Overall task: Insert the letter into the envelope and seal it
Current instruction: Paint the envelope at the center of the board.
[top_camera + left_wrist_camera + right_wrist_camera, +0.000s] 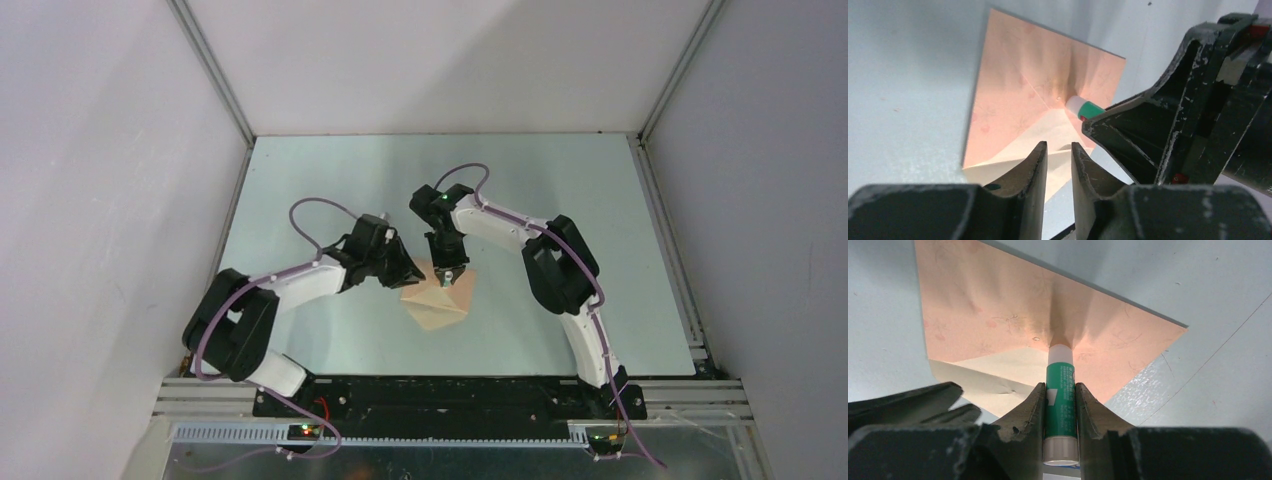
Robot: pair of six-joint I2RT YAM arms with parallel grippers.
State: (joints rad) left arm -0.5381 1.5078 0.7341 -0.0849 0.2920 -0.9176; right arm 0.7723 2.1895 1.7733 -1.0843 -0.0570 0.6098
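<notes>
Envelope (441, 300) lay tan side up at frame centre on the table (330, 180), with its cream flap (1048, 125) spread toward the lower left in the left wrist view. Right gripper (1060, 386) was clamped on a green glue stick (1060, 410), whose white tip pressed into the envelope paper. Left gripper (1058, 146) sat at the flap's edge with its jaws slightly apart and nothing between them.

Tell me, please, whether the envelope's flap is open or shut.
Open: the envelope flap shows its cream inside, unfolded toward the left gripper.
</notes>
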